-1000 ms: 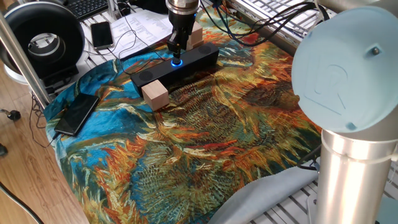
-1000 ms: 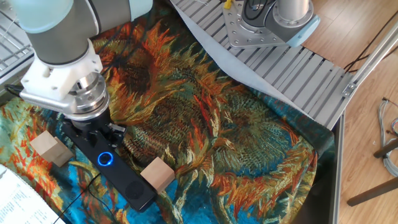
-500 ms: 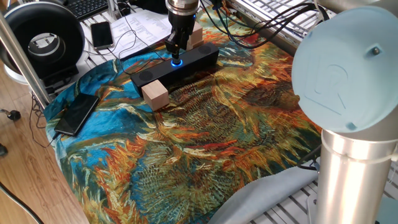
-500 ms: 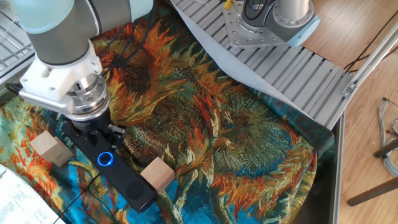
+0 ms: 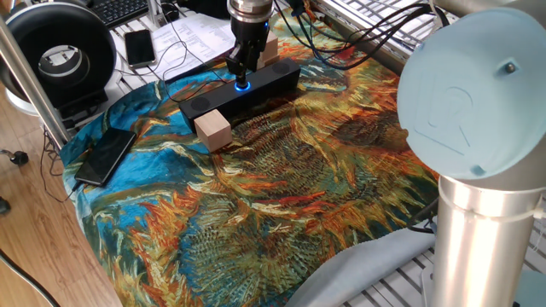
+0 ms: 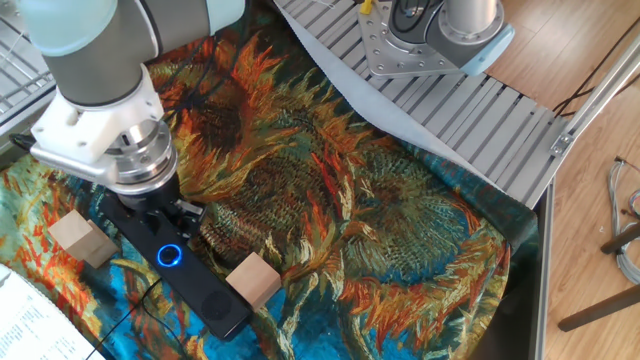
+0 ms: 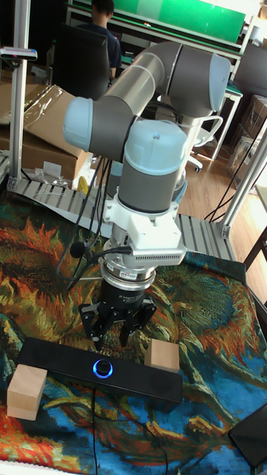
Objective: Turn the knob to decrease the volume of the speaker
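claw poised over the dial, turn not yet begun

our black two-finger claw (image 7: 110,335) hangs half open, holding nothing. we judge the grasp and twist are both still ahead. the small round blue-ringed knob (image 7: 103,368) sits just below, untouched, on the long black bar speaker (image 7: 100,372) between two pale wooden blocks (image 7: 27,391).

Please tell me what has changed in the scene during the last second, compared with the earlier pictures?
Almost nothing visibly changed. The arm's large joint housing near the camera shifted slightly; the gripper stays just above the speaker, beside the lit knob, without holding it. The speaker, both wooden blocks and the phone kept their places.
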`<state>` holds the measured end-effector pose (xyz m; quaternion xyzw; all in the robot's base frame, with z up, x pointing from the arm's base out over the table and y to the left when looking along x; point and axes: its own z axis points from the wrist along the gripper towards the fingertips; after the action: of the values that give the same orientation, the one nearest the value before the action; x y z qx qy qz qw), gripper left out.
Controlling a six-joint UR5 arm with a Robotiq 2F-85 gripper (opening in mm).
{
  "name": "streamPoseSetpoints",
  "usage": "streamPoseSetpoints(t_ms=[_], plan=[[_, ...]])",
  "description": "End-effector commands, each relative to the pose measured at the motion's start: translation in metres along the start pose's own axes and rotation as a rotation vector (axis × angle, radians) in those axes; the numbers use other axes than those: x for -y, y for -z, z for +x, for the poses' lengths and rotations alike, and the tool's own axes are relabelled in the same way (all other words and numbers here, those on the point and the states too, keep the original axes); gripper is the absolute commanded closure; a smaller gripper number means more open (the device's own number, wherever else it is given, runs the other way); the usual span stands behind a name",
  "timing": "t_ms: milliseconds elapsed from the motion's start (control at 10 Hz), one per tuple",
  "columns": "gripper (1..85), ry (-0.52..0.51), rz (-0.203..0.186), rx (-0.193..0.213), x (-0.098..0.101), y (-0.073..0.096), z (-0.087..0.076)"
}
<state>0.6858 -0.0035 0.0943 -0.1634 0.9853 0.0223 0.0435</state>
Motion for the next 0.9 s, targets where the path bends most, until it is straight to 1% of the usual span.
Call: streamPoseSetpoints(t_ms=[0,100,200,300,400,500,600,700,800], plan=[[39.0,-0.003,0.0,-0.004,0.002,-0.01,-0.003],[38.0,0.01,0.012,-0.001,0.006,-0.013,-0.005],[38.0,0.023,0.016,0.0,0.007,-0.017,-0.006],[38.0,0.029,0.014,0.003,0.006,-0.018,-0.007],[38.0,0.04,0.0,0.004,0.003,-0.019,-0.008],[38.0,0.071,0.007,0.0,0.004,-0.021,-0.008],[38.3,0.116,0.03,0.003,0.007,-0.024,-0.013],[38.3,0.144,0.039,0.012,0.009,-0.023,-0.015],[38.7,0.159,0.022,0.022,0.004,-0.022,-0.018]])
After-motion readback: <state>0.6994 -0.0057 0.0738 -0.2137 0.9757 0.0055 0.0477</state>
